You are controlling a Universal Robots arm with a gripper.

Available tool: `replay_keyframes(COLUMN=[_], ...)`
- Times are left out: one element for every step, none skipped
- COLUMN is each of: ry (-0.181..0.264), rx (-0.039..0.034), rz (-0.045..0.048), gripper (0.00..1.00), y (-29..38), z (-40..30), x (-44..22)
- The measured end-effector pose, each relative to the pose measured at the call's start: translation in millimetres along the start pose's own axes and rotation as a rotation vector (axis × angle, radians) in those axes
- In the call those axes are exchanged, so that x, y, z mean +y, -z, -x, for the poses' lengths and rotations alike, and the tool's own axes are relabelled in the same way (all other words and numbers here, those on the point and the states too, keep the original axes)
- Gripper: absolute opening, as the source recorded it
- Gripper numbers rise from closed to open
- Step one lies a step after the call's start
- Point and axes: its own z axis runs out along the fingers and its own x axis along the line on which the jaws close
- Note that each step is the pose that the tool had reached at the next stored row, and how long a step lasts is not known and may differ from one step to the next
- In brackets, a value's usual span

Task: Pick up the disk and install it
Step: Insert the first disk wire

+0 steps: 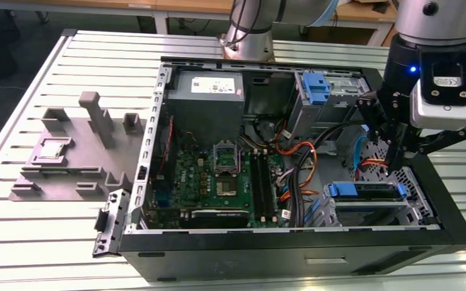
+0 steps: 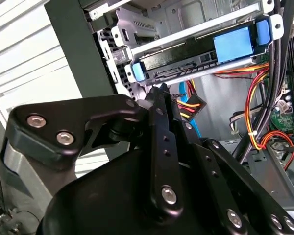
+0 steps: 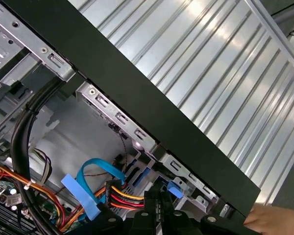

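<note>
The disk (image 1: 366, 190) lies flat in the drive bay at the near right corner of the open computer case (image 1: 298, 251), with its blue carrier ends showing. The second wrist view has the same disk (image 2: 196, 53) seated in the metal cage, blue tabs at both ends. My gripper (image 1: 391, 165) hangs inside the case just above and behind the disk, close to the right wall. Its black fingers (image 2: 159, 98) are closed on the red-yellow-black cable. In the first wrist view the gripper (image 3: 159, 203) is right beside the red-yellow-black cable plug (image 3: 120, 193).
A bare blue bracket (image 1: 317, 88) sits in the far bay, beside the grey power supply box (image 1: 208, 91). Motherboard (image 1: 216, 176) and loose cables (image 1: 302, 160) fill the case floor. A grey fixture (image 1: 79, 151) lies on the slatted table at the exterior view's left.
</note>
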Motion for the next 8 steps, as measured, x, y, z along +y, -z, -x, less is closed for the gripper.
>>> replay_keyframes(ry=[-0.004, -0.015, -0.028, -0.041, -0.055, -0.066, -0.075, -0.083], rx=[0.0000, 0.0000, -0.0001, -0.0002, -0.0001, -0.0002, -0.0003, -0.0003], rz=[-0.0013, -0.0051, -0.0096, -0.0144, -0.0189, -0.0229, -0.0260, -0.0287], gripper=[0.16, 0.16, 0.16, 0.16, 0.16, 0.16, 0.16, 0.16], y=[-0.2, -0.2, -0.2, -0.2, -0.4, -0.4, -0.4, -0.5], z=[0.2, 0.3, 0.3, 0.3, 0.3, 0.3, 0.3, 0.3], x=[-0.1, -0.1, -0.1, -0.2, -0.2, -0.3, -0.3, -0.2])
